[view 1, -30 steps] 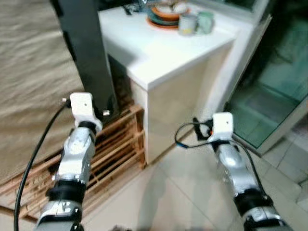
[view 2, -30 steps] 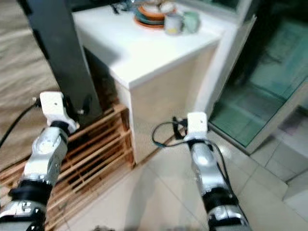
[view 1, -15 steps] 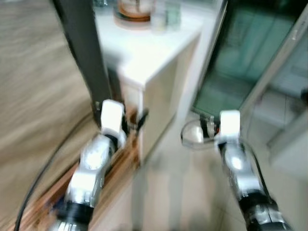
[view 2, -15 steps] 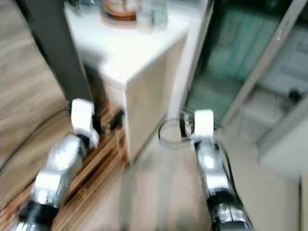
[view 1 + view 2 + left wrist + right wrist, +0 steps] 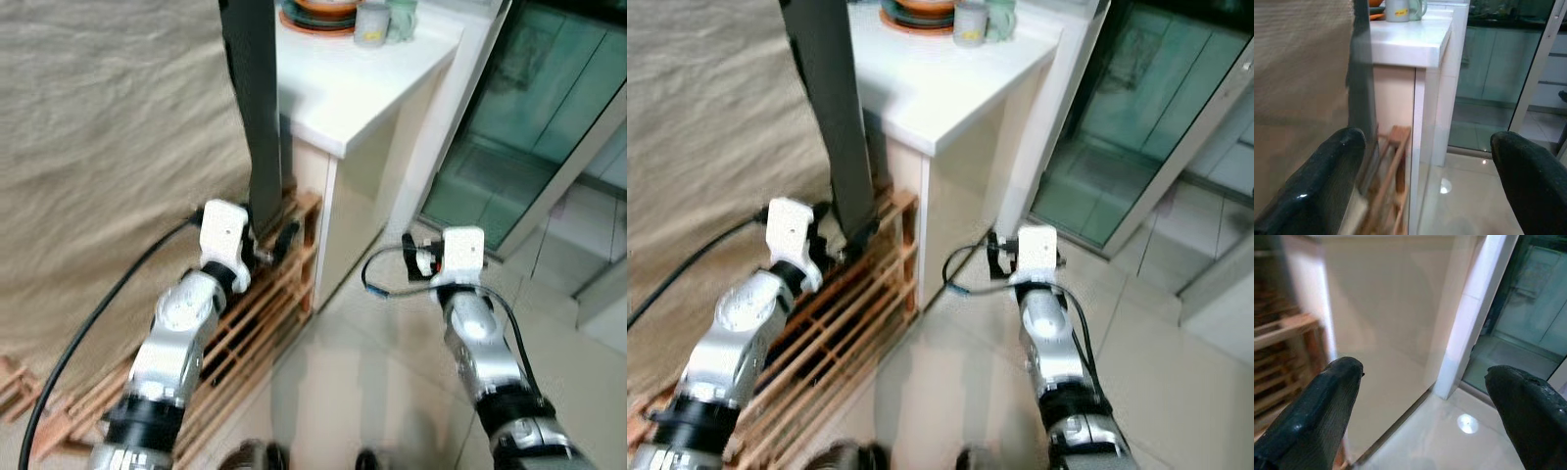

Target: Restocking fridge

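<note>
My left gripper (image 5: 1430,171) is open with nothing between its fingers (image 5: 1327,181); it is held low in front of the corner of a white counter (image 5: 362,83). My right gripper (image 5: 1422,396) is also open and empty, pointing at the counter's beige side panel (image 5: 1386,308) just above the tiled floor. On the counter's far end stand a stack of orange and teal plates (image 5: 318,15) and two mugs (image 5: 372,24). Both silver arms reach forward, the left arm (image 5: 181,333) over a wooden pallet and the right arm (image 5: 475,343) over the tiles.
The dark upright edge of a cloth-covered object stands against the counter's left side, on a slatted wooden pallet (image 5: 245,323). Beige cloth (image 5: 98,147) covers the area to the left. A glass door with a white frame (image 5: 529,108) is on the right, above pale tiled floor (image 5: 382,392).
The whole picture has shifted and sharpened after a blurred frame, so the camera has moved. Both arms keep the same forward pose with open grippers.
</note>
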